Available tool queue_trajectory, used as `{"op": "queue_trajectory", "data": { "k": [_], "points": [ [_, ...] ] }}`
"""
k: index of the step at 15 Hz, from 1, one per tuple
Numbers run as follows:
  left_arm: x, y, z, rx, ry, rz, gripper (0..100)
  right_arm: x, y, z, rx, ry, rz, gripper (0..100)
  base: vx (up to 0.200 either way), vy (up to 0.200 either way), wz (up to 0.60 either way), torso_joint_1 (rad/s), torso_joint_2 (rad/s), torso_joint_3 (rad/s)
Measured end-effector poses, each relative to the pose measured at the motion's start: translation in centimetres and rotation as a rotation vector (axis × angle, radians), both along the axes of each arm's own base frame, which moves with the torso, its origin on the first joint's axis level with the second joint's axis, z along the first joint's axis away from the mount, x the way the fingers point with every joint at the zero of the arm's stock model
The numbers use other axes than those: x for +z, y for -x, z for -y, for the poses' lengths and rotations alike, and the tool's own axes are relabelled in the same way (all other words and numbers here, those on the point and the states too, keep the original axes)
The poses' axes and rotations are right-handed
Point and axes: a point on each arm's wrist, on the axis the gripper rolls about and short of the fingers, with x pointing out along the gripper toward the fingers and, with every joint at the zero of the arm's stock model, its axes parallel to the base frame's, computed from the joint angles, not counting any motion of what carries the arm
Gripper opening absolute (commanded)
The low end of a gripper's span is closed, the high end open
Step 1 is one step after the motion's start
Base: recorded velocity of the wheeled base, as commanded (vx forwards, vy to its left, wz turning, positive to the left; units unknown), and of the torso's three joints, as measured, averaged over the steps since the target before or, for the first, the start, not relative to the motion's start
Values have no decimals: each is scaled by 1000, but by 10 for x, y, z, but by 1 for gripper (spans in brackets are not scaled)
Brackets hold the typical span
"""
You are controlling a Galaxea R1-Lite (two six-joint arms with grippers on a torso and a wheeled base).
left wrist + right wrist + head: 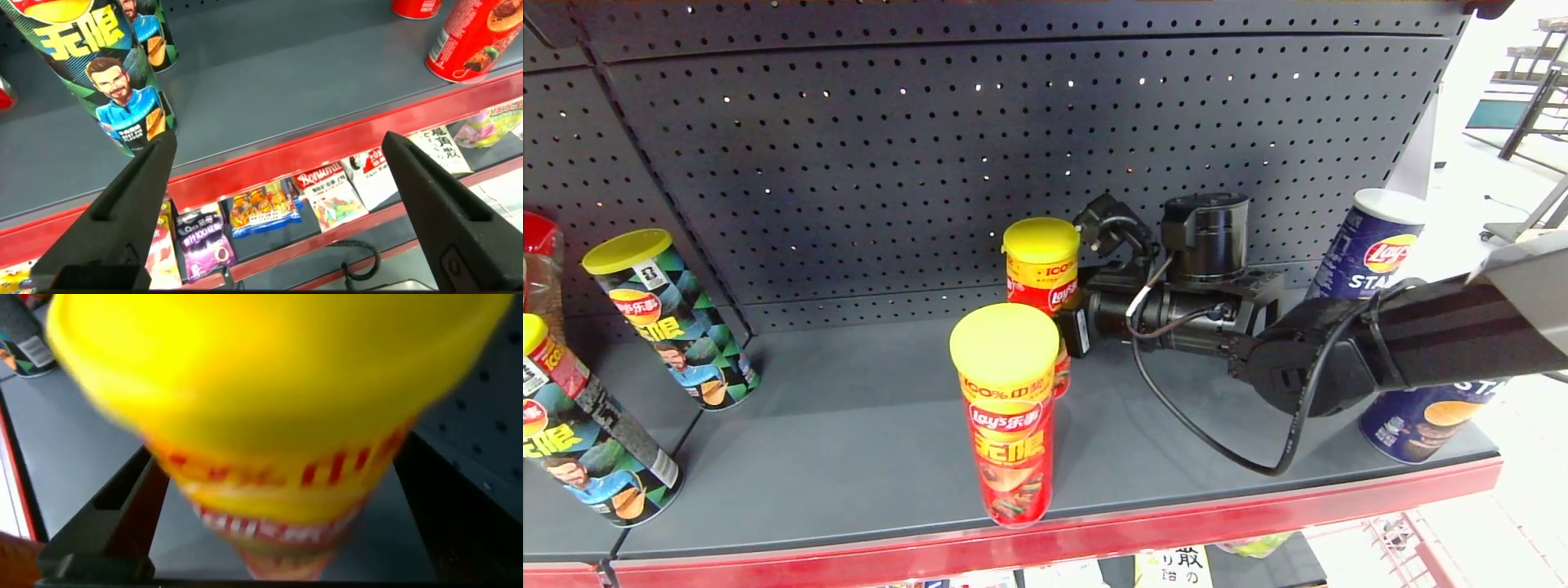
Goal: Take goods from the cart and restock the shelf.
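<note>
A red chip can with a yellow lid (1042,265) stands at the back of the grey shelf (849,441). My right gripper (1072,328) reaches in from the right and is open around it; in the right wrist view the can (278,392) sits between both fingers (106,514). A second red can (1009,412) stands in front, near the shelf's red lip (1094,531). My left gripper (279,137) hangs open with nothing in it, just out from the shelf's front edge and below a green-and-black can (102,73).
Two green-and-black cans (670,318) (580,425) stand at the shelf's left, two blue cans (1372,253) (1425,416) at its right behind my right arm. A pegboard (1013,147) closes the back. Snack packets (261,208) lie on the shelf below.
</note>
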Motion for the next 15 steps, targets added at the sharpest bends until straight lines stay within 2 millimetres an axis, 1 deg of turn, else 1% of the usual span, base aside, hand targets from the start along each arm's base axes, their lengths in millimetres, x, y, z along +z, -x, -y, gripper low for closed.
{"op": "queue_trajectory", "data": {
  "k": [3, 6, 11, 13, 15],
  "points": [
    [-3, -1, 0, -5, -2, -10, 100, 3, 15, 13, -36, -7, -44, 100, 0, 0, 0, 0, 0, 0],
    [-4, -1, 1, -10, -5, -18, 100, 6, 26, 28, -86, 2, -52, 100, 0, 0, 0, 0, 0, 0],
    [-3, -2, 1, -19, -10, -22, 100, 4, 50, 50, -135, 32, -72, 100, 0, 0, 0, 0, 0, 0],
    [-2, -3, 2, -63, -10, -29, 100, 7, 64, 61, -160, 39, -70, 100, 0, 0, 0, 0, 0, 0],
    [1, -6, 4, -85, -28, -42, 100, 8, 86, 78, -173, 50, -77, 100, 0, 0, 0, 0, 0, 0]
  ]
}}
